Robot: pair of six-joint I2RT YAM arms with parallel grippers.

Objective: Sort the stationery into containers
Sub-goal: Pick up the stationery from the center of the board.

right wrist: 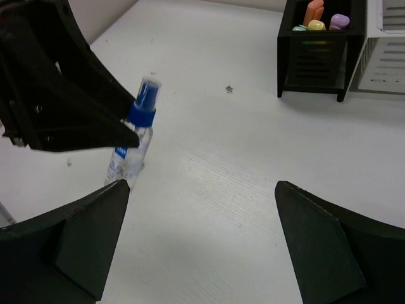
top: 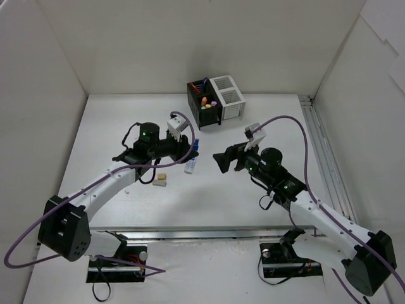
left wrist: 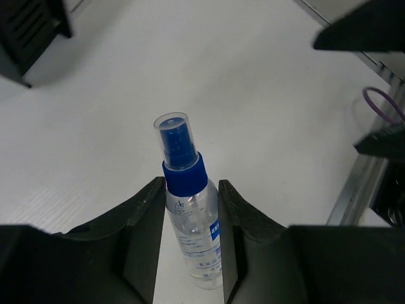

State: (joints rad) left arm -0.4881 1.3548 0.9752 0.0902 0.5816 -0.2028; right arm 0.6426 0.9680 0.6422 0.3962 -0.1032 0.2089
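The left claw (left wrist: 191, 185) is clamped on the small spray bottle (left wrist: 191, 218) just below its blue collar, mid-surface (top: 114, 120), well apart from the black organizer (top: 204, 109). The right claw (right wrist: 201, 187) gapes empty. The slick, round bottle could pivot or slip free in transit.

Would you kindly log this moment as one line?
left tool: shut on spray bottle | right tool: open, empty | erasers: on table

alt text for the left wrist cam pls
A small clear spray bottle with a blue collar sits between the two black fingers of the left gripper, which press against its sides, above a white table. A corner of the black organizer shows at top left.
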